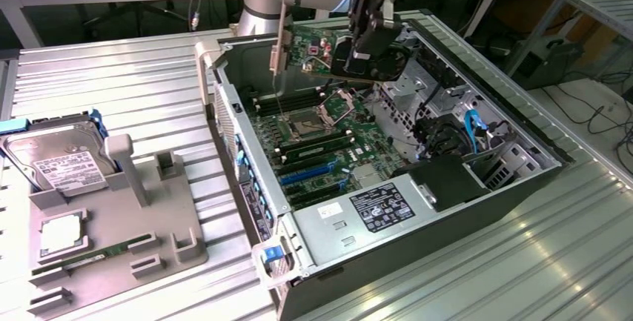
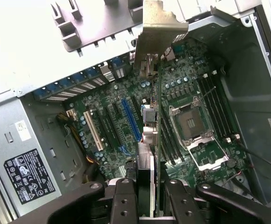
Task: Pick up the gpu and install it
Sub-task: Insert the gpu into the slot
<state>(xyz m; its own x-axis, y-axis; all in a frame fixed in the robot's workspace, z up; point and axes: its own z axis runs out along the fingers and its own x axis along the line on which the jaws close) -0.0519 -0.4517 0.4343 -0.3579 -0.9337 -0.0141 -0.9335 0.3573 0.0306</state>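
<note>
My gripper point(image 1: 358, 48) is shut on the gpu point(image 1: 314, 45), a green circuit board with a pale metal end bracket point(image 1: 280, 48). The card hangs upright above the far end of the open computer case point(image 1: 514, 180), over the motherboard point(image 1: 322, 139). In the wrist view the gpu point(image 2: 155, 140) runs edge-on away from my gripper point(image 2: 152, 203), its bracket point(image 2: 160, 28) at the far end. The black fingers point(image 2: 125, 201) clamp it from both sides. Below the card lie the blue slot point(image 2: 131, 119) and the open CPU socket point(image 2: 191, 123).
A power supply point(image 1: 368, 212) fills the case's near end, with drive bays and blue cables point(image 1: 473, 132) on the exterior view's right. On the exterior view's left a grey fixture point(image 1: 114, 243) carries a hard drive point(image 1: 61, 161), a CPU point(image 1: 59, 233) and a RAM stick point(image 1: 91, 259).
</note>
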